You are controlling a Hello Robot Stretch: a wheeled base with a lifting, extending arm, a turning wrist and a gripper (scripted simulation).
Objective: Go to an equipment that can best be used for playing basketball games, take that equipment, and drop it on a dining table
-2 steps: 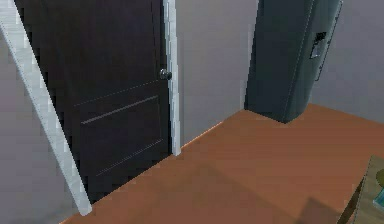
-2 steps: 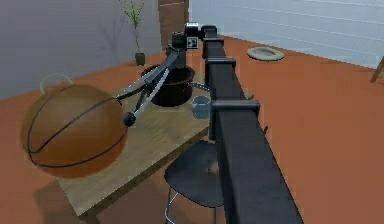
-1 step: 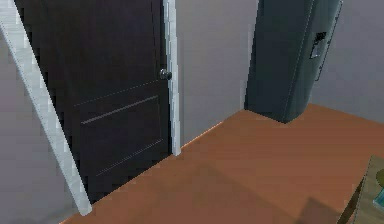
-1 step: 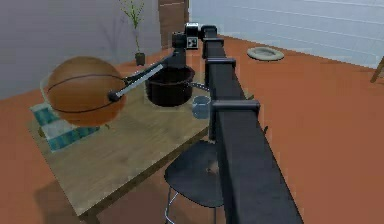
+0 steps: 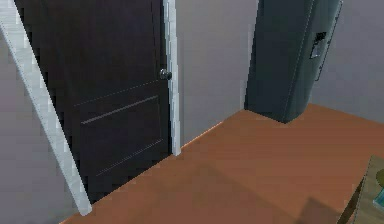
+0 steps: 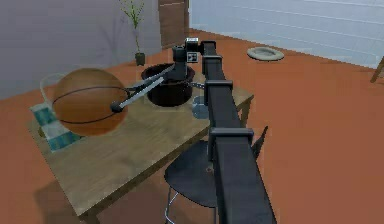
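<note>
Arm side view: the basketball [image 6: 88,100] is being shown at the far end of the gripper [image 6: 122,103], against the wooden dining table [image 6: 120,162], near a dark round pot [image 6: 165,85]. Whether the ball is being held or is resting there cannot be told, nor how the fingers are set.
</note>
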